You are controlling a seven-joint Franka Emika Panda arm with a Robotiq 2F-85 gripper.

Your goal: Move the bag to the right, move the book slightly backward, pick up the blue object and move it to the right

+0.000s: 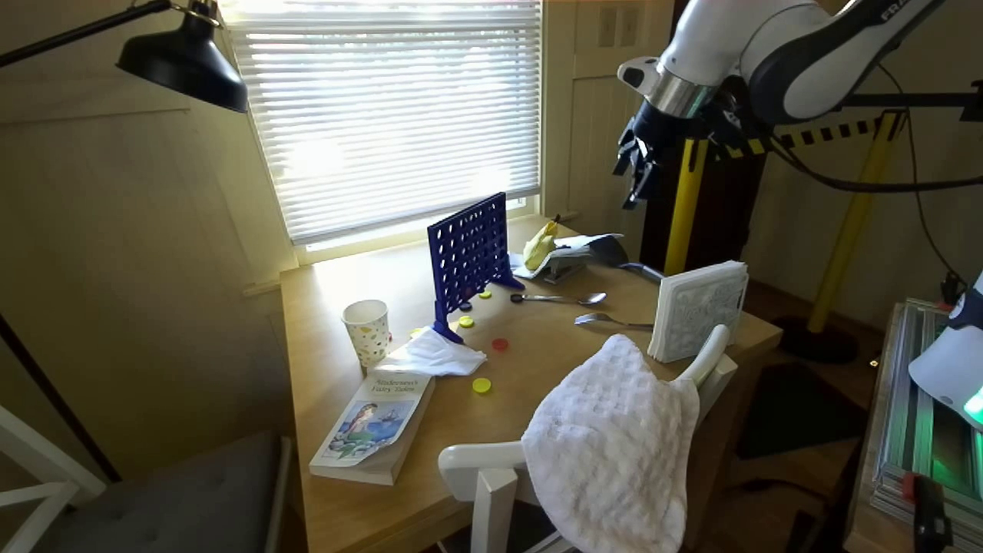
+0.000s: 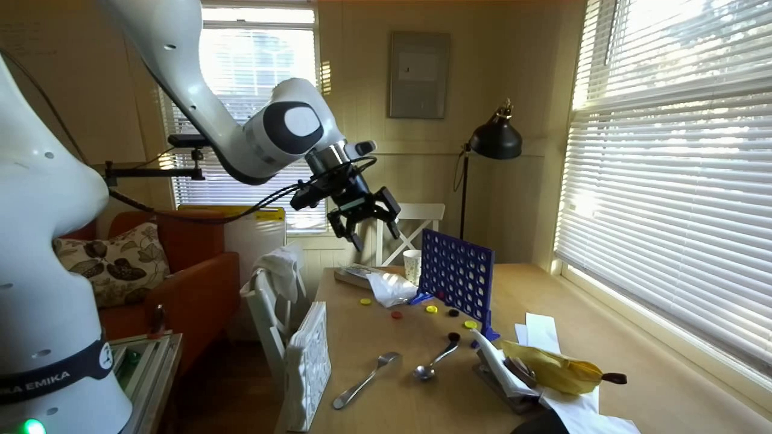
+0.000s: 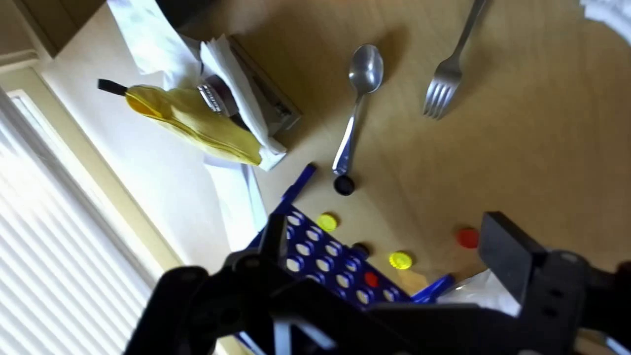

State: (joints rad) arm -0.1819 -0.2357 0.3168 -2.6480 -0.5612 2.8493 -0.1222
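one blue frame (image 2: 456,273), one book (image 1: 372,425), one cup (image 1: 365,330), one spoon (image 3: 349,134), one fork (image 3: 447,72), two white chairs (image 1: 491,507)

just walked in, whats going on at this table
Nothing is being handled: a robot arm holds its open, empty tool up above the table. The blue grid frame stands upright, with loose discs nearby. The fairy-tale book lies flat near the cup, and the yellow bag lies among white papers.

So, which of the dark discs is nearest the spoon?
The black disc at the handle end of the spoon; the other dark disc sits apart, close to the upright blue grid.
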